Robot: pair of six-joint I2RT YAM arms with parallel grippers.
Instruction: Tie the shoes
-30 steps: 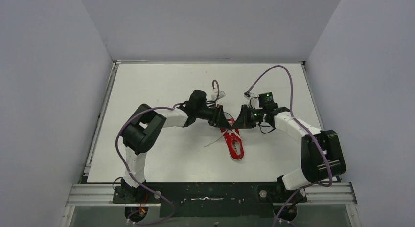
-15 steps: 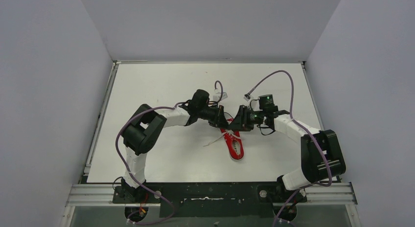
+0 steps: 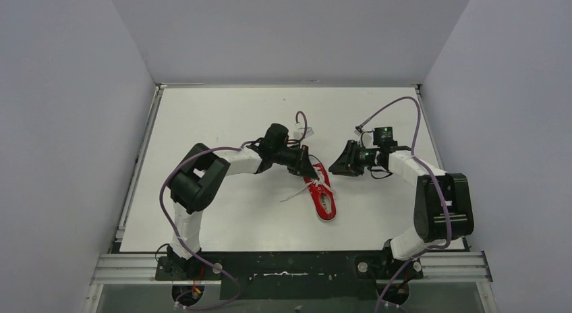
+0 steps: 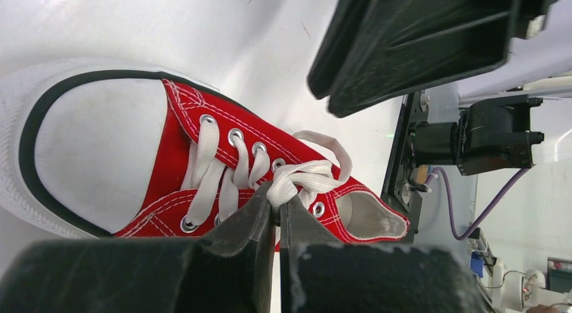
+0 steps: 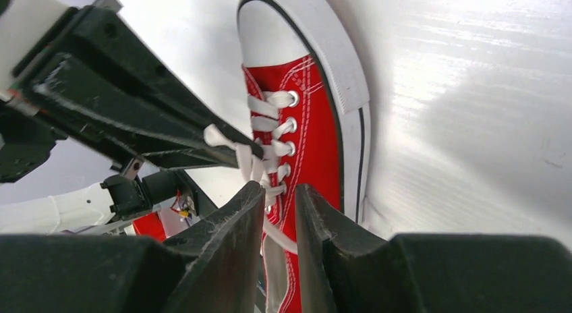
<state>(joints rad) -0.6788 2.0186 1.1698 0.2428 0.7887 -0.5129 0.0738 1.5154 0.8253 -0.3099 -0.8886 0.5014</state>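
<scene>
A small red shoe is lying on the white tabletop, directly under the left pincer, with its toe pointing away past the pincer and its heel trailing back toward the arm bases. The left pincer is reaching down over the top eyelets. It is clamped on a bunched strand of white lace and is lifting that strand a little off the tongue. It is probably being held like this to keep the lace raised and taut, so that a loop or crossing can be worked without the strand falling back into the eyelets.

The right pincer is hovering off to the right of the left one, clear of the shoe. Its fingers are a narrow gap apart and, as far as its own camera shows, are gripping nothing. A lace strand is showing through the gap, but it seems to lie beyond the fingers. A loose lace end is trailing on the tabletop to the left of the left pincer.

Half a second ago the two pincers were tip to tip over the lacing. The right arm has since drawn back to the right, while the left pincer and the shoe are sitting where they were.
</scene>
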